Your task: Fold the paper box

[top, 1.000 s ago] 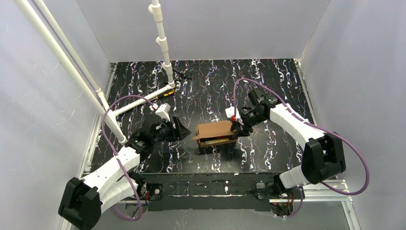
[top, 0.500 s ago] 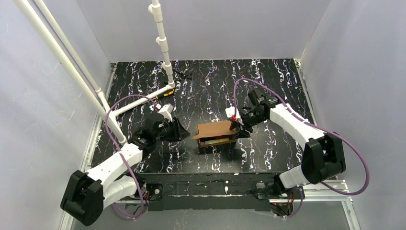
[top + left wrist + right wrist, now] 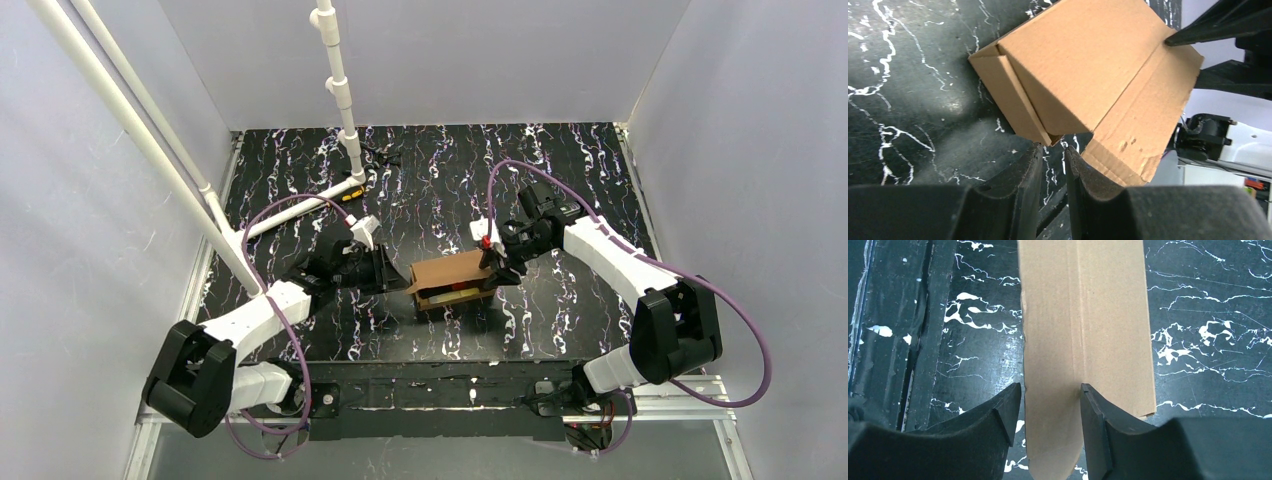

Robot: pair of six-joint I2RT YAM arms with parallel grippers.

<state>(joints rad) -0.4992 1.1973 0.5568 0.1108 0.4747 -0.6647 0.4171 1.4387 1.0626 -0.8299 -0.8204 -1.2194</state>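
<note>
Top external: the paper box was seen at the middle of the black marbled table, with the left gripper just beside its left end and the right gripper at its right end. Left wrist: the fingers were drawn nearly together with a slim gap and nothing between them, and the box lay just beyond. Right wrist: the fingers were spread astride a strip of the box; whether it was pinched could not be told.

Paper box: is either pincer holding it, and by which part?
The right pincer straddles the paper box at its end flap; a true grip cannot be told. The left pincer holds nothing.
</note>
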